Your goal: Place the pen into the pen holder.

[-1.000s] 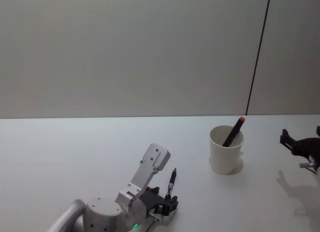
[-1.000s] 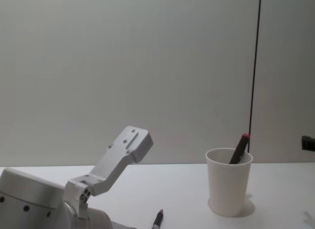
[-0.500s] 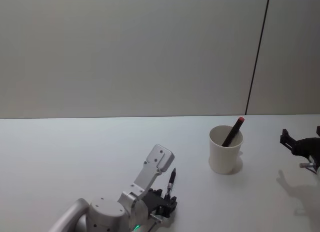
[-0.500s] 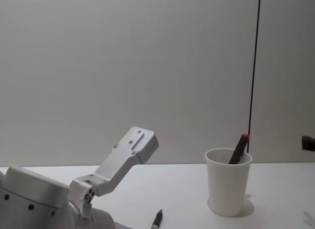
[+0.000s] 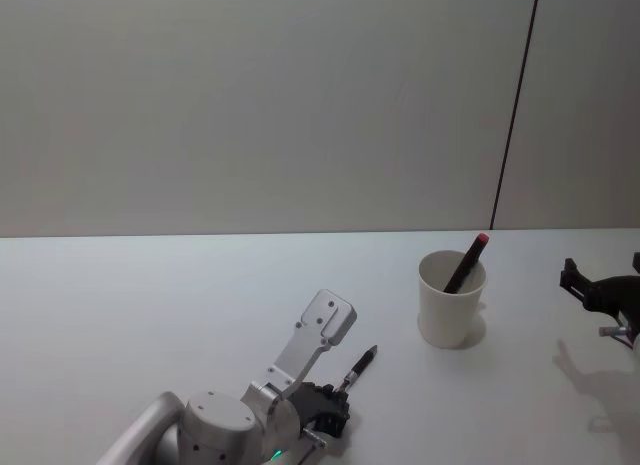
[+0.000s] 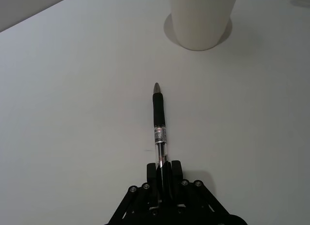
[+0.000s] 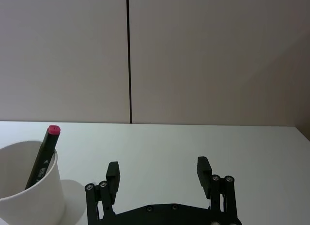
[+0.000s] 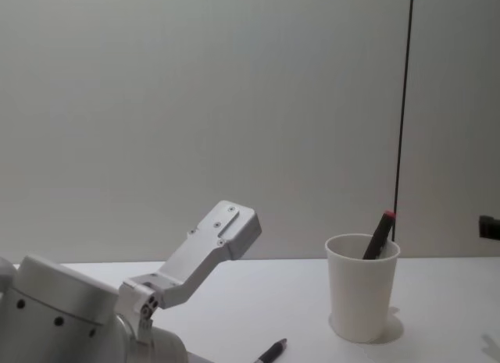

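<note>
Left hand [image 6: 163,172] clamps pen [image 6: 159,123]; right hand [image 7: 158,168] hangs parted right of pen holder [image 5: 449,307] containing red-capped marker [image 5: 468,261].

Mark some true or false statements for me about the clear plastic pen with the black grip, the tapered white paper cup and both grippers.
1. The left gripper is shut on the clear plastic pen with a black grip. True.
2. The tapered white paper cup is empty. False: a dark marker with a red cap leans inside it.
3. The right gripper is open and holds nothing. True.
4. The pen's tip is inside the cup. False: the pen is apart from the cup, its tip pointing toward it.
</note>
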